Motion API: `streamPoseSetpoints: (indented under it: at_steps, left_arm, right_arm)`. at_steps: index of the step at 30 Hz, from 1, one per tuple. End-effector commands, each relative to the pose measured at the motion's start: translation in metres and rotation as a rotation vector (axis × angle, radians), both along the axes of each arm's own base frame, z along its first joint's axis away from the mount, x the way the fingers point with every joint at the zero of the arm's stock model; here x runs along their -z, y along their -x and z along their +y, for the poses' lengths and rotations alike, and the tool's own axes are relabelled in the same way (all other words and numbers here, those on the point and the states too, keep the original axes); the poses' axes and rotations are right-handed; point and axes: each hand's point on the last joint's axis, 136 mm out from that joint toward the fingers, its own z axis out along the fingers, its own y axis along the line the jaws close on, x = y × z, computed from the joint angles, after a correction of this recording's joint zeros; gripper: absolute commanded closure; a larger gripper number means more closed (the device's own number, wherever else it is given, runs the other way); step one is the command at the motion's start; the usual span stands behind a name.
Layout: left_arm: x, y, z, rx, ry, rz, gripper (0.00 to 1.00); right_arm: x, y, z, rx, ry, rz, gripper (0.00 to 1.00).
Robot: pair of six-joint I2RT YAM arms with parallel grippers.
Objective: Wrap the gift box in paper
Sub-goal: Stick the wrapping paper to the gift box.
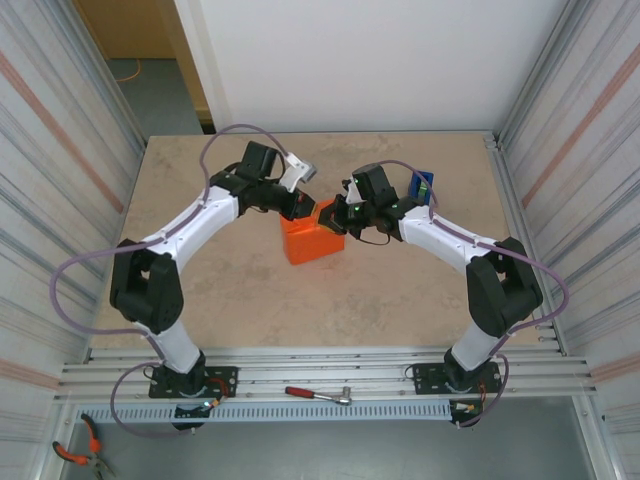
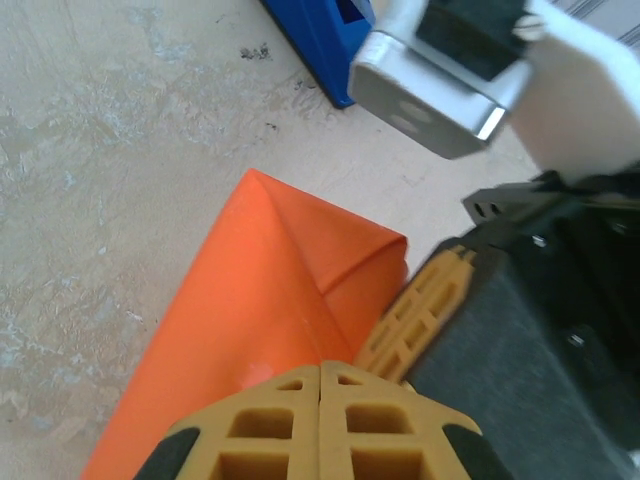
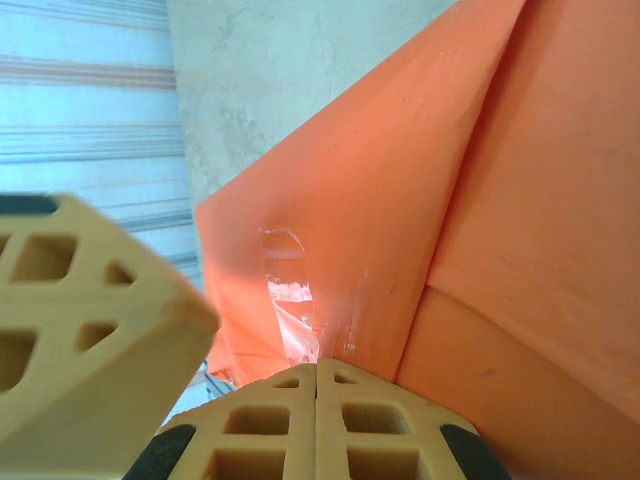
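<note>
The orange paper (image 1: 313,240) is folded round a boxy shape in the middle of the table, so the gift box is hidden inside it. Both grippers meet at the parcel's far end. My left gripper (image 1: 306,207) (image 2: 320,368) is shut, with its tips just above the folded orange top. My right gripper (image 1: 334,214) (image 3: 317,365) is also shut, tips against the paper beside a strip of clear tape (image 3: 290,300). The right gripper's fingers (image 2: 420,312) touch the parcel's end flap in the left wrist view. A left finger (image 3: 80,320) shows close by in the right wrist view.
A blue tape dispenser (image 1: 423,186) (image 2: 322,40) stands on the table just beyond the right gripper. A red-handled ratchet (image 1: 318,395) lies on the front rail, and orange pliers (image 1: 80,450) lie at the bottom left. Ribbed walls close in both sides.
</note>
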Motion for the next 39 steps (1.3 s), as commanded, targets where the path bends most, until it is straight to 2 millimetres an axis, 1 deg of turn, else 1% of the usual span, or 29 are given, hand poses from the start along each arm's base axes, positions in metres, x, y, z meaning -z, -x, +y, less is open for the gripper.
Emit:
streamPoseSetpoints:
  at_steps: [1, 6, 15, 19, 25, 28, 33, 35, 39]
  left_arm:
    - [0.002, 0.013, 0.01, 0.009, -0.019, 0.004, 1.0]
    - [0.012, 0.022, 0.016, 0.008, -0.043, 0.016, 1.0]
    - [0.023, 0.028, 0.022, 0.0, -0.065, 0.034, 1.0]
    - [0.026, 0.03, 0.023, -0.001, -0.072, 0.041, 1.0]
    - [0.026, 0.034, 0.025, -0.002, -0.07, 0.044, 1.0]
    - [0.028, 0.035, 0.026, -0.004, -0.075, 0.043, 1.0]
    - [0.036, 0.038, 0.028, -0.001, -0.088, 0.062, 1.0]
    - [0.039, 0.039, 0.029, -0.003, -0.095, 0.067, 1.0]
    - [0.042, 0.04, 0.029, -0.001, -0.098, 0.075, 1.0]
  right_arm:
    - [0.062, 0.014, -0.033, 0.078, 0.173, 0.163, 1.0]
    - [0.062, 0.015, -0.033, 0.076, 0.172, 0.162, 1.0]
    - [0.063, 0.016, -0.032, 0.076, 0.169, 0.163, 1.0]
    - [0.061, 0.015, -0.031, 0.075, 0.164, 0.16, 1.0]
    - [0.058, 0.015, -0.029, 0.07, 0.155, 0.154, 1.0]
    - [0.054, 0.014, -0.027, 0.063, 0.146, 0.147, 1.0]
    - [0.044, 0.014, -0.022, 0.046, 0.133, 0.127, 1.0]
    - [0.038, 0.014, -0.022, 0.043, 0.129, 0.115, 0.96]
    - [0.029, 0.013, -0.02, 0.032, 0.121, 0.097, 0.92]
